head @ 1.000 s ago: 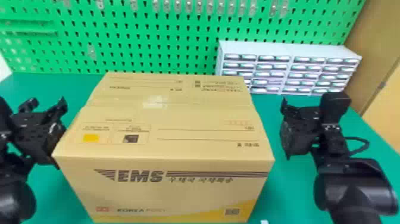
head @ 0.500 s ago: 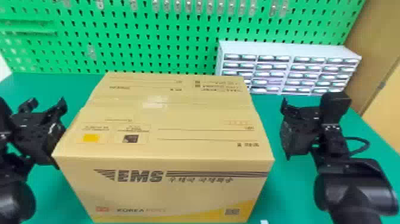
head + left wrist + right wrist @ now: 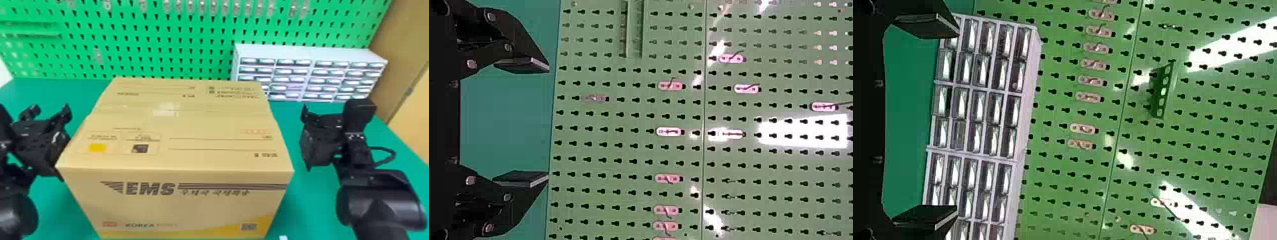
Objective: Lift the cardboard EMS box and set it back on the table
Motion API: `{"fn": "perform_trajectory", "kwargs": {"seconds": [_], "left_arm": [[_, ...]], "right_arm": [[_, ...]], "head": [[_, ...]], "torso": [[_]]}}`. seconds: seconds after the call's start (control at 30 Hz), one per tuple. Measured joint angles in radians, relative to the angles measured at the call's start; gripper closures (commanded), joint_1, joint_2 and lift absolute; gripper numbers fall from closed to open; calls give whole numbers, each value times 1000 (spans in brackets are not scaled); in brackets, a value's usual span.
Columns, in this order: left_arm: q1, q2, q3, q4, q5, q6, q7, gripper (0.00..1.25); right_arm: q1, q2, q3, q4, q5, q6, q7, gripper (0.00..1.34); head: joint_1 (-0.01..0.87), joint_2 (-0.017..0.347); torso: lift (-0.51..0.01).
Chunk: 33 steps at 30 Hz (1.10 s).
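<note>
The left gripper (image 3: 64, 144) and right gripper (image 3: 304, 138) are wide open, holding nothing. Between them sits the EMS box (image 3: 204, 127), long axis running left to right, lettered side facing the robot.
</note>
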<state>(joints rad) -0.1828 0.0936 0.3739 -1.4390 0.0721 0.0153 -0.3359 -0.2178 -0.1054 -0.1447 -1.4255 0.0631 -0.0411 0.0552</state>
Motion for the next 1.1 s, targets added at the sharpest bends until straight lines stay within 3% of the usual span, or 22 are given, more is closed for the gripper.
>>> {"fn": "perform_trajectory", "kwargs": {"seconds": [1.1], "left_arm": [[-4,0,-3,0,0,-6,0,484]], "right_arm": [[-10,9,0,0,11,-2,0,61]], "head": [[678,-15]], "torso": [[-93]]}}
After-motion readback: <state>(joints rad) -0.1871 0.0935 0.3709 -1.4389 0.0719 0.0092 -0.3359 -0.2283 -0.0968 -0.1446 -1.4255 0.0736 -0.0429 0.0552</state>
